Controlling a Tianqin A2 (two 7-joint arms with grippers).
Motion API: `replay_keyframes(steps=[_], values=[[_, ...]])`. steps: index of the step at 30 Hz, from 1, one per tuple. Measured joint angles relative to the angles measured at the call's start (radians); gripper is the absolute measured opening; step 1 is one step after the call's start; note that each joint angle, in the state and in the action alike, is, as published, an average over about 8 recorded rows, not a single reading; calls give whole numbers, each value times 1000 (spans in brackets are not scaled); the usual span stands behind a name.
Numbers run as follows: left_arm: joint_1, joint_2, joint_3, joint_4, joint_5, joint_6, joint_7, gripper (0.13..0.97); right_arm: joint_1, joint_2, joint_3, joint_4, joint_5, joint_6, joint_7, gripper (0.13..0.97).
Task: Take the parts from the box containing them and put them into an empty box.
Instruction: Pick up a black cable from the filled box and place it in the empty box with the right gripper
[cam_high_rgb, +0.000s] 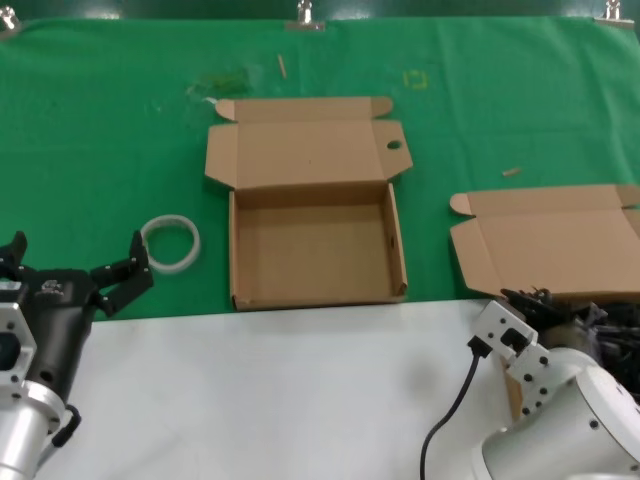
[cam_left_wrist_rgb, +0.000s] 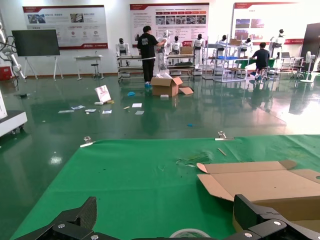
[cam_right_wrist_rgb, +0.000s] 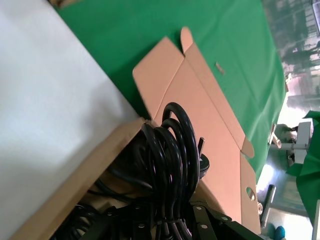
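The left gripper (cam_high_rgb: 72, 262) is hovering with fingers spread over the table's near left edge, beside a white translucent ring (cam_high_rgb: 171, 243). The empty box (cam_high_rgb: 315, 253) is lying open mid-cloth, its lid showing one round hole. No writing is legible. At the near right corner, the right gripper (cam_right_wrist_rgb: 167, 222) is clamping a black coiled cable (cam_right_wrist_rgb: 172, 150) inside the full box (cam_high_rgb: 545, 240).

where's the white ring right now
In the head view the white ring lies flat on the green cloth, left of the empty box, just beyond the left end effector.
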Motion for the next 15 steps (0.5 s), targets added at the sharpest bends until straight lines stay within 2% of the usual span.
replay_keyframes(steps=[9,12,15], values=[[0,0,0,0,0,0,0,966,-13,1,-55,264,-15,113,-71,207],[0,0,0,0,0,0,0,966,11,1,-89,307,-8,114,-85,202],[0,0,0,0,0,0,0,966,51,1,-123,293,12,82,-82,200]])
